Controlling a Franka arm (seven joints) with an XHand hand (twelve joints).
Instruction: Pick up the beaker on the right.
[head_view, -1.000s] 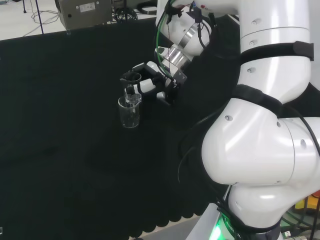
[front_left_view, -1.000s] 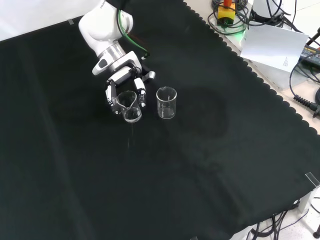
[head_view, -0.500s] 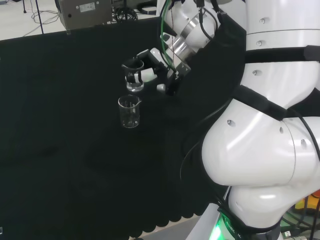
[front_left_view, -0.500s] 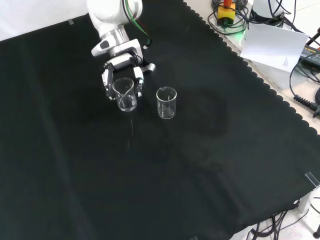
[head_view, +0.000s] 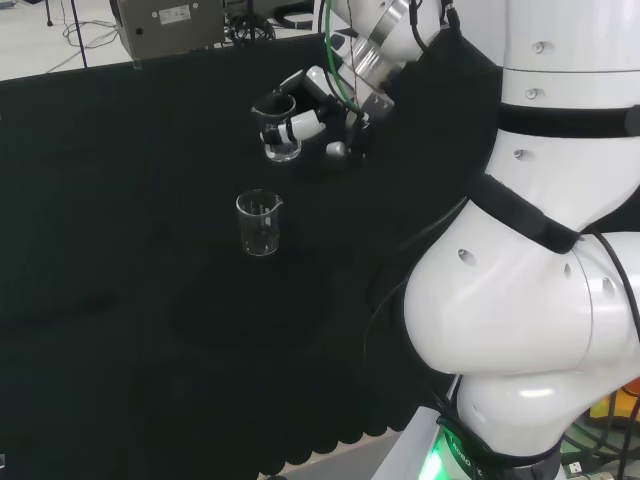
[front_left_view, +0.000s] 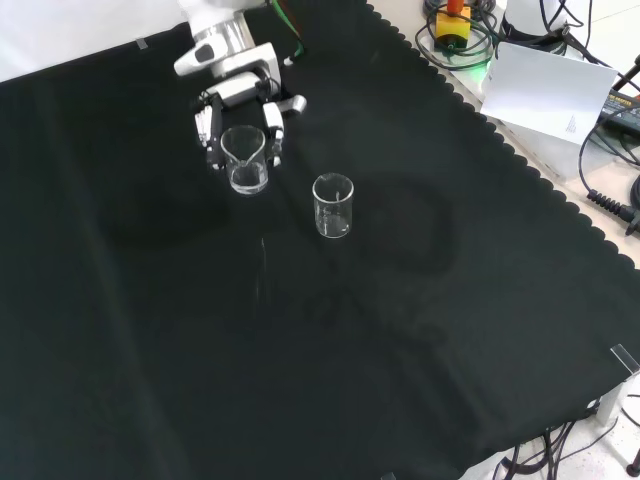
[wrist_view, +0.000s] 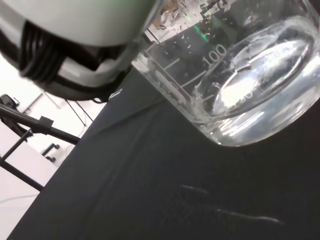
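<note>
**A:** So where's your hand at right now?

**B:** You've got the hand (front_left_view: 238, 115) up off the black cloth (front_left_view: 400, 330), fingers (front_left_view: 272, 140) curled round a clear beaker (front_left_view: 246, 160). In the front view it sits near the top, left of centre, and the glass hangs in the air with its spout facing the camera. In the head view your hand (head_view: 315, 105) is high up next to the big white arm links (head_view: 540, 250), with the held beaker (head_view: 281, 140) tipped a bit rather than dead upright.

**A:** And the other one?

**B:** The second beaker (front_left_view: 333, 206) stands upright on the cloth, untouched. In the front view it's to the right of the held one and lower; in the head view that second beaker (head_view: 260, 223) sits below the hand, well apart from it.

**A:** Anything from the wrist cam?

**B:** Yeah, the held beaker's base (wrist_view: 250, 95) is right up close, printed graduation marks on the wall, with a blurred white part of the hand (wrist_view: 75, 30) beside it. It looks to have a little clear liquid in it to me.
</note>
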